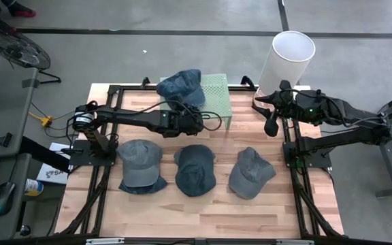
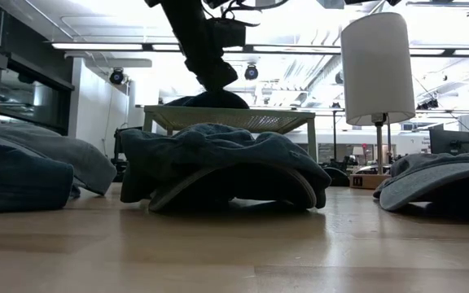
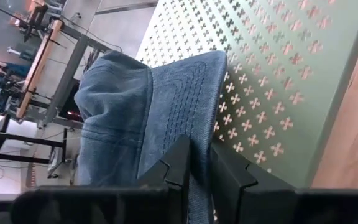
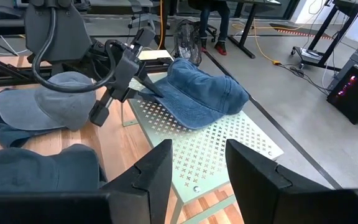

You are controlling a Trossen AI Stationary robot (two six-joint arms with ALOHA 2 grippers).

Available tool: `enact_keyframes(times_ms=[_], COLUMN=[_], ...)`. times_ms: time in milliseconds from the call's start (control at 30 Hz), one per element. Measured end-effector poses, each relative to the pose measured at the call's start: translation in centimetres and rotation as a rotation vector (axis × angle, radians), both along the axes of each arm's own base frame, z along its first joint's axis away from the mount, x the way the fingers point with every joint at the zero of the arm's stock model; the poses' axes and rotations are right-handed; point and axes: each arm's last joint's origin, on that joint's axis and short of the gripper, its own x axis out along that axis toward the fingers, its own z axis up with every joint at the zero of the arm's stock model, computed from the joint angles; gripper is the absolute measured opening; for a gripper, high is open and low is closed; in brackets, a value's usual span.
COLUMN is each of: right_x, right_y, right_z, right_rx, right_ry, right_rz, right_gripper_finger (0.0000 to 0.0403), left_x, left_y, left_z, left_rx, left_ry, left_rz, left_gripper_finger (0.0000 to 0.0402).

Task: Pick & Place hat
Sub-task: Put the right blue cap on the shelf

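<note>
One hat [image 1: 181, 84] lies on the green stand [image 1: 218, 102], its brim pinched by the left gripper [image 1: 190, 122]; four hats [image 1: 194, 169] remain on the table before the stand, right gripper [image 1: 272, 125] idle beside it, fingers spread.

Faded blue denim cap [image 1: 182, 85] with stitched brim on a pale green metal stand [image 1: 217, 95] perforated with small crosses; light wooden tabletop [image 1: 203, 211], white cylinder [image 1: 290, 60]

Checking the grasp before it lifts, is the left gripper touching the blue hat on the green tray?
Touching. In the left wrist view the left gripper has its fingers pinched onto the brim of the blue hat.
</note>
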Motion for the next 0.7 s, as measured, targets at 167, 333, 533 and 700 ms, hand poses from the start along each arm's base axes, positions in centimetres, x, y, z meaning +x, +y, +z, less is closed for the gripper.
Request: enact_keyframes(times_ms=[167, 333, 533, 700], right_x=[0.0, 0.0, 0.0, 0.0], right_y=[0.0, -0.1, -0.1, -0.1], right_z=[0.0, 0.0, 0.0, 0.0], right_rx=[0.000, -0.007, -0.009, -0.009], right_ry=[0.000, 0.000, -0.002, -0.002], right_rz=[0.000, -0.020, -0.024, -0.025], right_gripper_finger=[0.0142, 0.0142, 0.0142, 0.0142], left_x=[-0.5, -1.0, -1.4, -1.4], left_y=[-1.1, -2.4, -2.7, -2.7], left_z=[-0.3, -0.6, -0.8, -0.8], left_rx=[0.010, 0.026, 0.046, 0.062], left_ry=[0.085, 0.166, 0.230, 0.290], left_rz=[-0.026, -0.058, -0.073, -0.110], left_gripper_finger=[0.0043, 0.0043, 0.0043, 0.0044])
